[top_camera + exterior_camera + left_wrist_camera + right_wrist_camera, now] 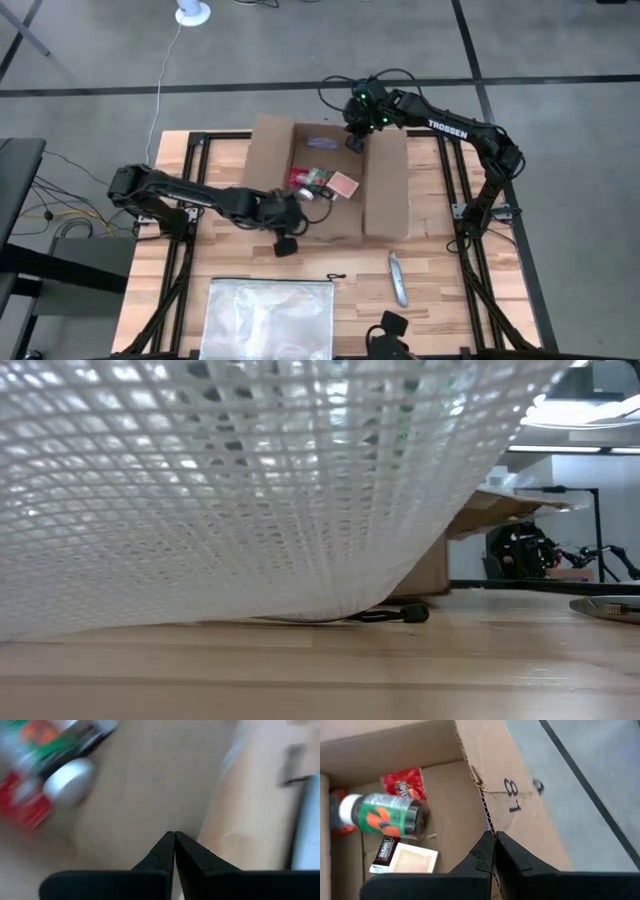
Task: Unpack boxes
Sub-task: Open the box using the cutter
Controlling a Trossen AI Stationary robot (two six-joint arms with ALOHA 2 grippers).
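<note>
The brown cardboard box stands open at the table's middle, its flaps spread left and right. One flap bears "81". Inside lie a bottle with a green and orange label, a red packet and a flat card pack. My right gripper is at the box's far rim, shut on the cardboard. My left gripper is shut low at the box's near left part, over tan cardboard, with the bottle's white cap ahead of it. My right gripper pinches the box's torn cardboard edge between its two fingers, where the "81" flap meets the opening at the far side. The fingers come from above, slanting down. The box rests on the table. My left gripper: whether its shut fingertips touch the cardboard, I cannot tell.
A clear mesh-patterned zip bag lies at the table's near edge and fills most of the low view. A grey utility knife lies near the right of it. A black cord runs on the table.
</note>
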